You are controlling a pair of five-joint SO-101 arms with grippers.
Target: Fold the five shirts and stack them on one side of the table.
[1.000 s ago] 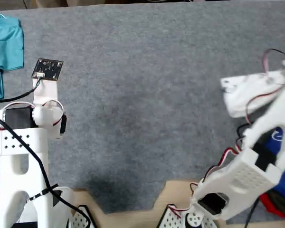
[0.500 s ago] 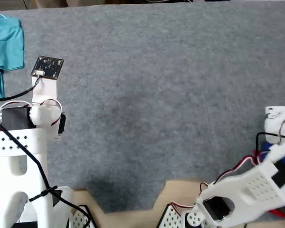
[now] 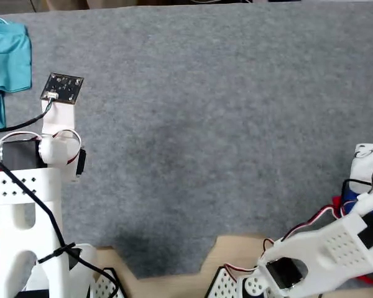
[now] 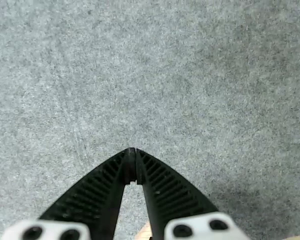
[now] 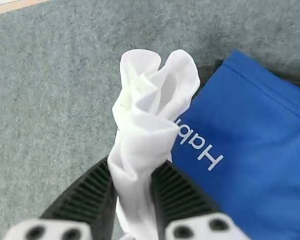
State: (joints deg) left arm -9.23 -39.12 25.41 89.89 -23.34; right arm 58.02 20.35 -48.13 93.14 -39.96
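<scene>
White shirt (image 5: 147, 125) is bunched and clamped in your right jaws, its loose end sticking out past the tips along the line of the jaws. It sits beside and partly over the blue shirt (image 5: 250, 165), which lies flat at the lower right edge of the high view. Your left jaws are pressed together on nothing, over bare desk (image 3: 205, 124). A teal shirt (image 3: 9, 56) lies at the upper left, nearer the left arm, so laying the white one on the blue one looks like the right arm's job.
</scene>
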